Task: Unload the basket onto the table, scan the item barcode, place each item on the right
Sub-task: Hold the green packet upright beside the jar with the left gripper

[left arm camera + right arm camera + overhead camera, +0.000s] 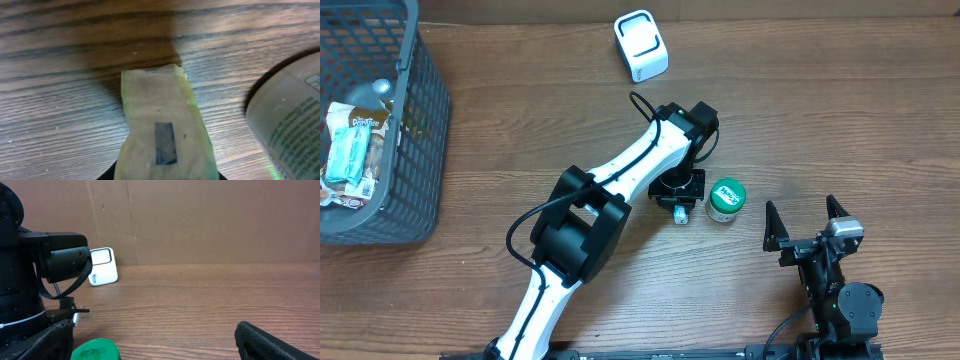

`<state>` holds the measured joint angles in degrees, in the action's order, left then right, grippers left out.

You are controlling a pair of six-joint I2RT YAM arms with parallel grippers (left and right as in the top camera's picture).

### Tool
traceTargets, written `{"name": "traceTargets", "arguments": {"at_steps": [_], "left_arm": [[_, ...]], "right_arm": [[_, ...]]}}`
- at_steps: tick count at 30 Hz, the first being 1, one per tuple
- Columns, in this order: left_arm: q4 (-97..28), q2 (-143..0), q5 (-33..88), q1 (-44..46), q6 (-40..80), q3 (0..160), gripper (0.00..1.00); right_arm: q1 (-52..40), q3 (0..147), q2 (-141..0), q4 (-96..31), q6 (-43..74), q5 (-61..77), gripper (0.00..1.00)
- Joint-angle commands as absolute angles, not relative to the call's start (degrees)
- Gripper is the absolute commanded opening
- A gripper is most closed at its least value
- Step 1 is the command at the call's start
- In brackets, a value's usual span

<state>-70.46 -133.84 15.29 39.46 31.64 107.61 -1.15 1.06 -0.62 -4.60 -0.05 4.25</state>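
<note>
- Green-lid jar (727, 199) is sitting upright on the wood table (840, 100), just beside the L gripper (679, 208) on its outer side, toward the R arm; can't tell if they're touching.
- L gripper is pointing straight down at the tabletop, close to the jar, w/ a small pale item clamped in it.
- L wrist cam is showing the small pale item w/ a dark blue patch on it, hanging low over the wood grain; the jar's side (290, 120) is looming blurry at the right edge of that view.
- L fingers are barely showing, so can't tell whether that jaw pair is apart or together.
- R gripper (802, 222) is sitting back near the table's front edge, fingers spread wide apart, holding nothing; the jar is lying ahead of it and off to its left, well clear of the tips.
- R wrist cam is catching both dark fingers (272, 342) at the bottom corners, w/ the jar's green lid (95, 351) poking up near the left one.
- White scanner (641, 44) is standing well beyond the L gripper, toward the far edge of the table.
- Gray basket (415, 150) w/ packets (350, 150) inside is sitting far off to the L arm's left.
</note>
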Motion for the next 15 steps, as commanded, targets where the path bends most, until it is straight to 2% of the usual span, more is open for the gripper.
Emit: {"name": "traceTargets", "arguments": {"at_steps": [1, 4, 5, 6, 11, 15], "left_arm": [[-70.6, -134.5, 15.9, 39.9, 32.8, 108.8, 0.26], [-70.6, -134.5, 15.7, 39.7, 32.8, 108.8, 0.33], [-70.5, -134.5, 15.7, 39.7, 32.8, 108.8, 0.38], [-70.5, -134.5, 15.8, 39.6, 32.8, 108.8, 0.49], [-71.5, -134.5, 16.1, 38.6, 32.3, 109.3, 0.61], [-71.7, -134.5, 16.1, 37.1, 32.1, 110.7, 0.63]], "right_arm": [[-0.9, 0.4, -0.2, -4.4, -0.3, 4.2, 1.00], [-0.9, 0.4, -0.2, -4.4, -0.3, 4.2, 1.00], [-0.9, 0.4, -0.2, -4.4, -0.3, 4.2, 1.00], [-0.9, 0.4, -0.2, -4.4, -0.3, 4.2, 1.00], [-0.9, 0.4, -0.2, -4.4, -0.3, 4.2, 1.00], [-0.9, 0.4, -0.2, -4.4, -0.3, 4.2, 1.00]]}}
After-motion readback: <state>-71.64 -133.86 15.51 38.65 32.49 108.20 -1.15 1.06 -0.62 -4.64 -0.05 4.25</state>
